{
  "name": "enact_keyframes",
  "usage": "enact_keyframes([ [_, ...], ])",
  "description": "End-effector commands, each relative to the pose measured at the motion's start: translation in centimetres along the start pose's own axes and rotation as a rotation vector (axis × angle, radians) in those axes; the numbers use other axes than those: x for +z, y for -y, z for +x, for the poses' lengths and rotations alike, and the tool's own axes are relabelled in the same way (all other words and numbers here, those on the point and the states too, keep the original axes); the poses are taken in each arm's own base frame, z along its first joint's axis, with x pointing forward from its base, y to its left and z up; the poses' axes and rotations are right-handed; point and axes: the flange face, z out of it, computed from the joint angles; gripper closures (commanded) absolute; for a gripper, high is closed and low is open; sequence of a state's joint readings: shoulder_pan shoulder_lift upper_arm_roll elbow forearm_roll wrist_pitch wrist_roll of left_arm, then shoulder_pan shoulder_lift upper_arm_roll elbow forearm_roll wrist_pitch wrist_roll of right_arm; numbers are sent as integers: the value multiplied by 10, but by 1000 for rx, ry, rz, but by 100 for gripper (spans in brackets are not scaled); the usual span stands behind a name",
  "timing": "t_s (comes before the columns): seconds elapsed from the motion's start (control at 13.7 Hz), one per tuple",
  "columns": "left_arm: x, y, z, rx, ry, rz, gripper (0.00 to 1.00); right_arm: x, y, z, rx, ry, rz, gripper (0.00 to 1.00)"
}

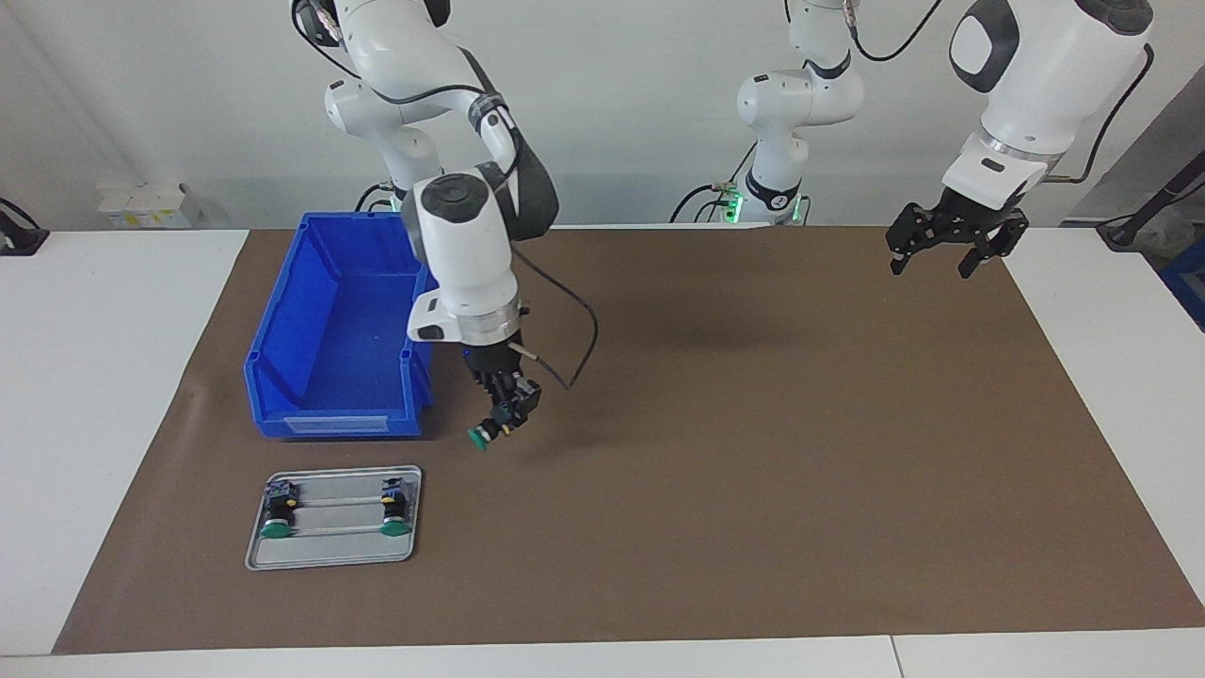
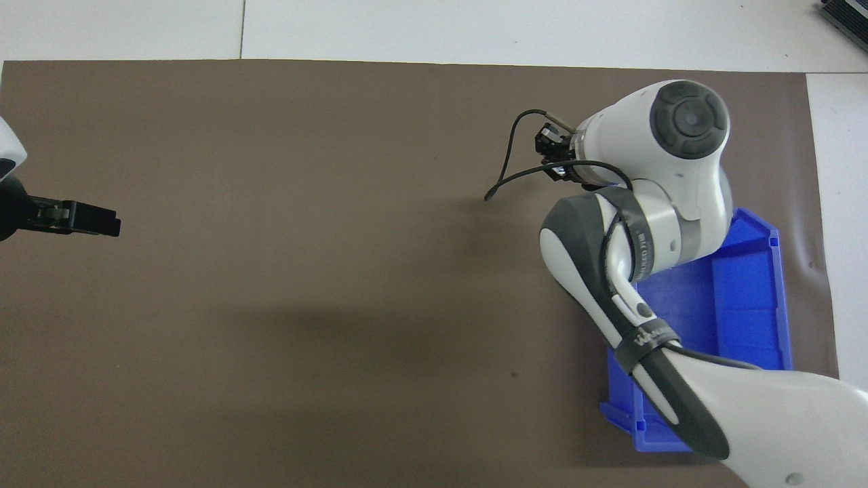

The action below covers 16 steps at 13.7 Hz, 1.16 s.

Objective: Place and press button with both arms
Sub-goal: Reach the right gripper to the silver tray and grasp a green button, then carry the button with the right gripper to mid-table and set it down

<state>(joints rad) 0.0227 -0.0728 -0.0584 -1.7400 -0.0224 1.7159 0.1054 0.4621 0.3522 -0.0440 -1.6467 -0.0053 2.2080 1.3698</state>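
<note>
Two spare buttons (image 1: 276,513) are seen lying on a metal tray (image 1: 329,556) | button (image 1: 485,434) is held over the mat, clamped in right gripper (image 1: 508,407), green cap tilted trayward | left gripper (image 1: 951,247) is kept waiting, jaws spread, well apart

**Much of the scene stays out of sight**

In the overhead view the right arm (image 2: 678,156) covers the tray and part of the blue bin (image 2: 746,298). The left gripper (image 2: 102,224) is cut off by that view's edge, and both arm bases run off the top of the facing view.
</note>
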Motion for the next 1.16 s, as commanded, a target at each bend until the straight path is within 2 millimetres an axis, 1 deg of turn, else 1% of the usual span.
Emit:
enact_keyframes([
  [0.0,-3,2,-6,-12,-1,13,0,-6,12,-57,209,10,-1,100],
  [0.15,-2,2,-6,-12,1,13,0,-6,16,-101,314,18,-8,100],
  [0.29,-2,2,-6,-12,1,13,0,-1,20,-139,344,5,-31,100],
  [0.36,-2,2,-6,-12,1,13,0,3,25,-150,370,-4,-47,100],
  [0.44,-2,2,-6,-12,1,13,0,11,33,-164,408,-4,-51,100],
  [0.51,-2,2,-6,-12,1,13,0,19,39,-174,446,-7,-51,100],
  [0.58,-2,2,-6,-12,1,13,0,27,43,-186,470,-8,-55,100],
  [0.66,-2,2,-6,-12,1,13,0,35,45,-204,479,-9,-58,100],
  [0.8,-2,2,-6,-12,1,13,0,47,45,-228,531,-6,-56,100],
  [0.95,-2,2,-6,-12,1,13,0,57,44,-241,566,2,-53,100],
  [1.02,-2,2,-6,-12,1,13,0,68,41,-253,567,3,-66,100],
  [1.09,-2,2,-6,-12,1,13,0,69,43,-263,574,23,-43,100],
])
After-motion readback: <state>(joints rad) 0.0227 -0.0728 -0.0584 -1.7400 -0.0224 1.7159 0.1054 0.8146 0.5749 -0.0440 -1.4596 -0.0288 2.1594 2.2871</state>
